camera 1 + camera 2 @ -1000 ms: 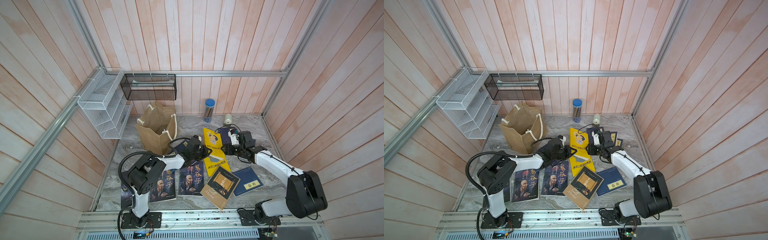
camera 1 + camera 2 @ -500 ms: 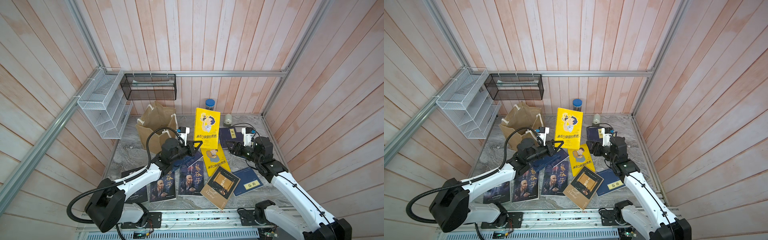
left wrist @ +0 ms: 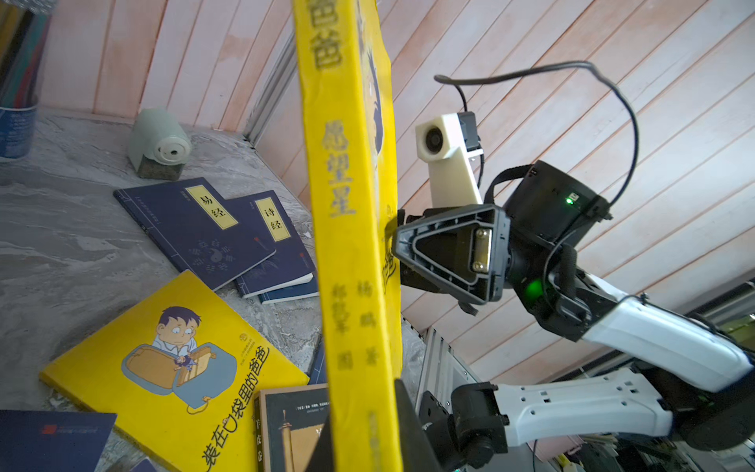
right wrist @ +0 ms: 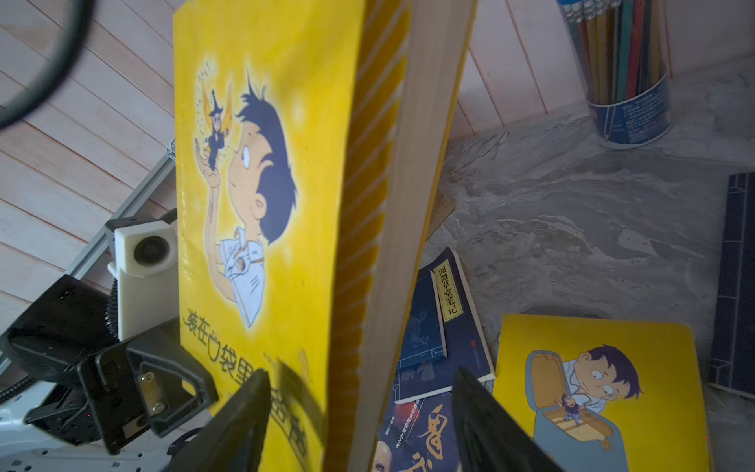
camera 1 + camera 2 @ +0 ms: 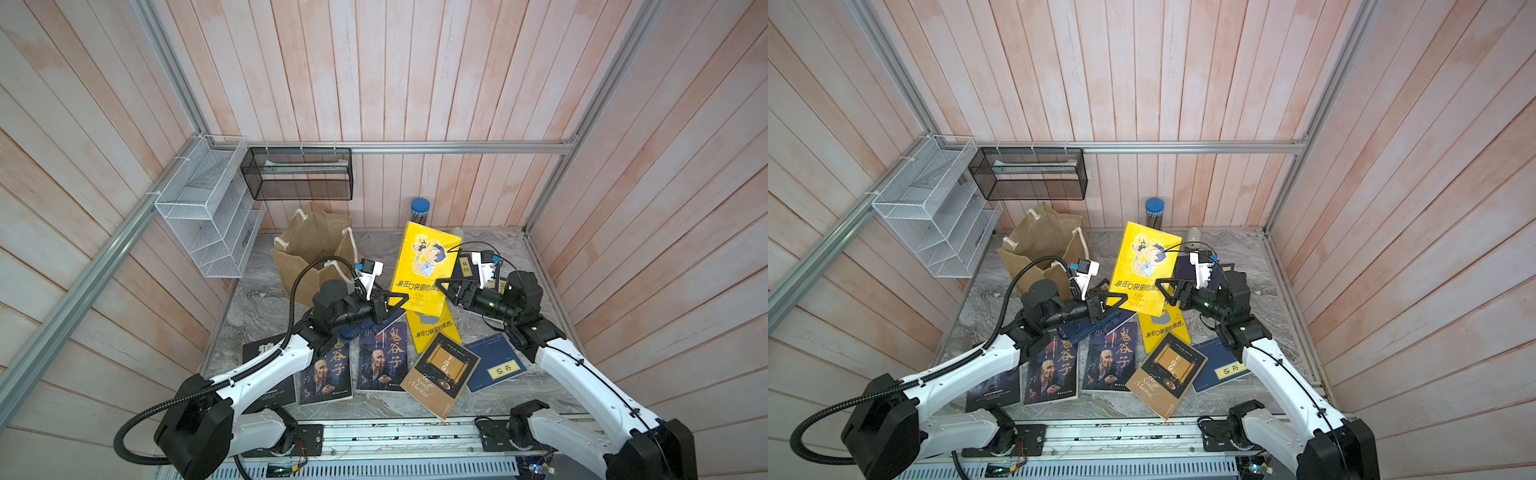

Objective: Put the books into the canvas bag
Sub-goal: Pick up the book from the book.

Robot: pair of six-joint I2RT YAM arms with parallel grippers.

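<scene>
Left gripper [image 5: 401,303] seemingly pinches yellow book [image 5: 428,249].

The left arm [image 5: 257,370] and right arm [image 5: 582,374] are extended toward mid-scene, wrists level; the left tool [image 5: 397,303] is clamped tight, the right tool [image 5: 445,289] is spread apart.

Both top views look steeply down from high above the near edge of the counter [image 5: 374,253], facing the back wall [image 5: 374,83], far enough off to take in the whole counter; they share almost the same scene. The left wrist camera [image 4: 145,249] sits close behind its own jaws, with the spine of the raised yellow book [image 3: 351,245] right before it and the right gripper [image 3: 402,261] beyond. The right wrist camera [image 3: 439,141] faces back from the opposite side, very near the same book's cover, with the left gripper [image 4: 200,394] past it.
</scene>
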